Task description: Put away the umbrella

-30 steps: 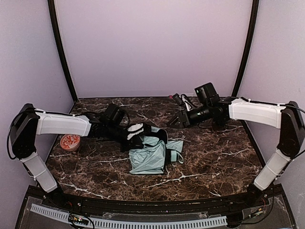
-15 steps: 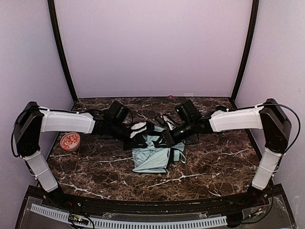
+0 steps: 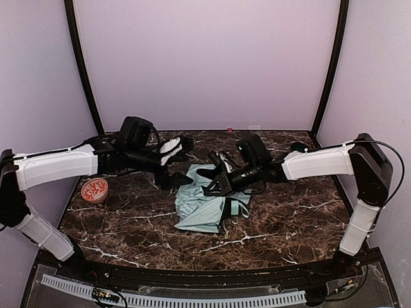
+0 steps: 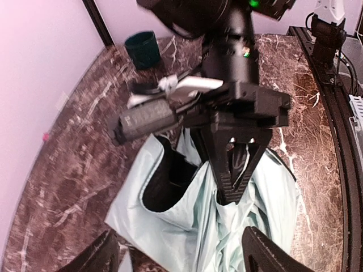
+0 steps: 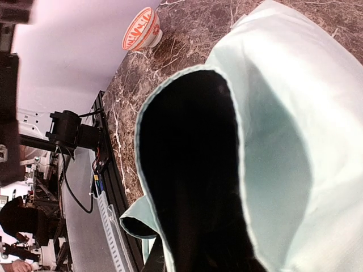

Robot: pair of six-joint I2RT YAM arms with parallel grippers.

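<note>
The umbrella [image 3: 204,206] lies collapsed in the middle of the table, pale mint fabric with black lining. In the left wrist view its folds [image 4: 187,215] spread below my fingers. My right gripper [image 3: 212,181] reaches in from the right. Its tips [image 4: 229,190] are shut on a bunched fold at the umbrella's top edge. The right wrist view is filled by mint canopy [image 5: 283,141] and its black inside, which hide my own right fingers. My left gripper [image 3: 180,168] hovers just left of the umbrella, open and holding nothing, with its fingers [image 4: 266,255] spread wide above the fabric.
A red-and-white bowl [image 3: 94,190] sits at the left edge of the table, also seen in the right wrist view as a bowl [image 5: 142,28]. A dark green mug [image 4: 143,48] stands near the back wall. Purple walls close in the table on three sides.
My left gripper has let go of the umbrella, opened and risen. The right gripper has closed on the fabric where the left one held it.
</note>
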